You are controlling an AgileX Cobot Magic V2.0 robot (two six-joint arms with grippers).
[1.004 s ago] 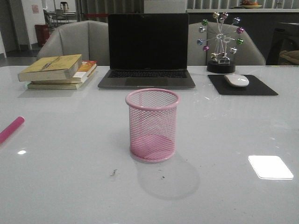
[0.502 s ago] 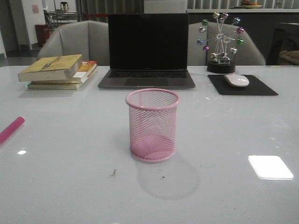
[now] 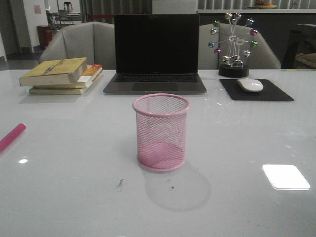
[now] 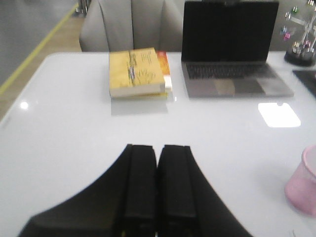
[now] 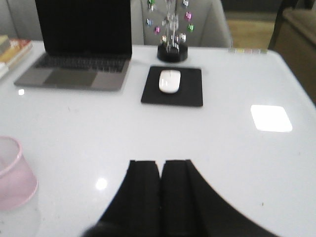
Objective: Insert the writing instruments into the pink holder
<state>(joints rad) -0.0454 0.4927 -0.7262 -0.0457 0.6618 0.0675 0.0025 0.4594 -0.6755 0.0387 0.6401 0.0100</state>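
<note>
nothing is in yet: the cup (image 3: pixel 161 132) stands empty mid-table in front of the laptop (image 3: pixel 155 53). you can see only the pink marker (image 3: pixel 12 136), flat at the table's far left edge; the green one is out of view. your left gripper (image 4: pixel 157 185) and right gripper (image 5: pixel 161 190) are both closed on nothing, the cup between them and the marker well off to the left.

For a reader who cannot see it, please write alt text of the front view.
An empty pink wire-mesh cylindrical cup stands upright mid-table on a glossy white table. A magenta-pink marker pen lies at the left edge; behind are a dark open laptop, stacked books and a white mouse.
</note>
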